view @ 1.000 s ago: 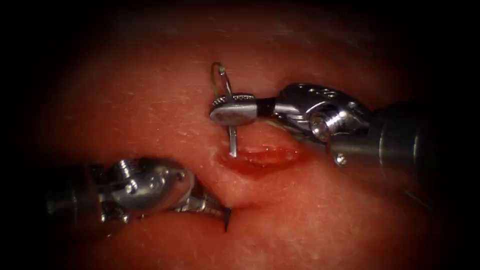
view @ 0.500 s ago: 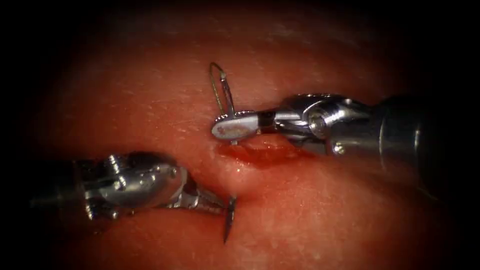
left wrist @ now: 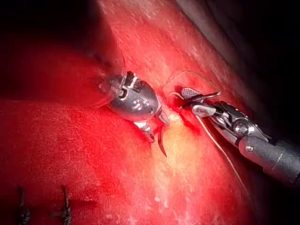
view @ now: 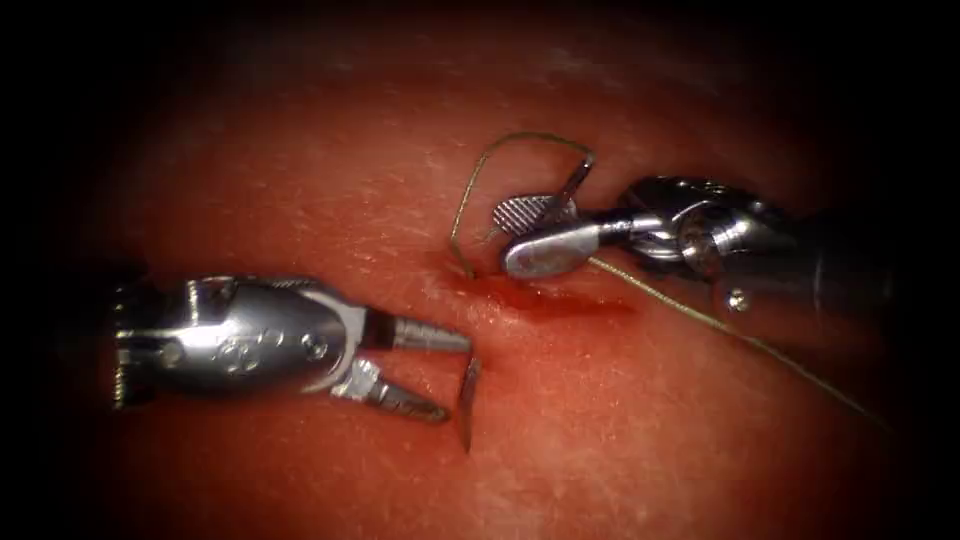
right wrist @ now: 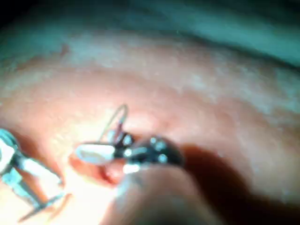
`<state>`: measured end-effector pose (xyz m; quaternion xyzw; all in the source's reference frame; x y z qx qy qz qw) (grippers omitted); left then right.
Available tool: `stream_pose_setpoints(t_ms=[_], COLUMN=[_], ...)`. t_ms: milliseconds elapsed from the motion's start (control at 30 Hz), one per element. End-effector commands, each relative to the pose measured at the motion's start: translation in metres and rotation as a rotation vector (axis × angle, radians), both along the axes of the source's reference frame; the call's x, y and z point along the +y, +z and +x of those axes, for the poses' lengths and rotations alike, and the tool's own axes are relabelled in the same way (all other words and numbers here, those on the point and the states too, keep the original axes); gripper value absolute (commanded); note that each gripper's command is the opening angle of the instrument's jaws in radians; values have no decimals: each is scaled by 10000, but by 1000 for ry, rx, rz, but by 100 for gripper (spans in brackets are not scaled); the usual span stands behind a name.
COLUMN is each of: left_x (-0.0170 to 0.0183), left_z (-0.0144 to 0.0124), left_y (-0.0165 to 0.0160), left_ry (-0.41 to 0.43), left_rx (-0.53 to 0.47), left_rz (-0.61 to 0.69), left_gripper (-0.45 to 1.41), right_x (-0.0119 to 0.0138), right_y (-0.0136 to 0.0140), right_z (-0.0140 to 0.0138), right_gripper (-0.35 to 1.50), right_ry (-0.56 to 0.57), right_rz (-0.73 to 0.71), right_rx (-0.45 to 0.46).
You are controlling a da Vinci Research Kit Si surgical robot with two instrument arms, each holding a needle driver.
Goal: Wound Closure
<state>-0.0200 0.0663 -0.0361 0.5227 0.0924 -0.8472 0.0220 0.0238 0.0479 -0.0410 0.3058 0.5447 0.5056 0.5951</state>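
Endoscope: the left hand (view: 455,375) is sitting released, its jaws spread with the needle tip (view: 467,400) poking out of the tissue (view: 300,180) just beyond them below the cut (view: 560,300), while the right hand (view: 535,230) is lying parted above the cut, grasping nothing, with the needle's tail (view: 575,178) and thread (view: 700,315) beside it. Left wrist: the left hand (left wrist: 157,133) is hanging spread over the dark needle tip (left wrist: 161,143), the right hand (left wrist: 194,101) parted near the thread (left wrist: 220,150). Right wrist: the right hand (right wrist: 101,150) is hovering at the cut (right wrist: 108,173); its state cannot be told here.
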Motion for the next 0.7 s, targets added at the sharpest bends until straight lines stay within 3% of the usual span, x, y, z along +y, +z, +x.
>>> stream_pose_setpoints(t_ms=[33,533,667,700], left_x=[-2,-25,-19,-19], left_z=[-5,-33,-35,-35], left_y=[7,16,10,10], left_ry=[2,86,125,125], left_rx=[0,-47,-75,-75], left_rz=[-5,-6,15,15], left_gripper=[51,44,-35,-35], right_x=[2,0,-2,-2], right_y=[4,8,10,10], right_z=[3,13,21,21], right_gripper=[132,130,130,130], right_ry=[2,-7,-11,-11], right_rz=[-5,-18,-31,-31], right_rx=[-2,-1,-3,-3])
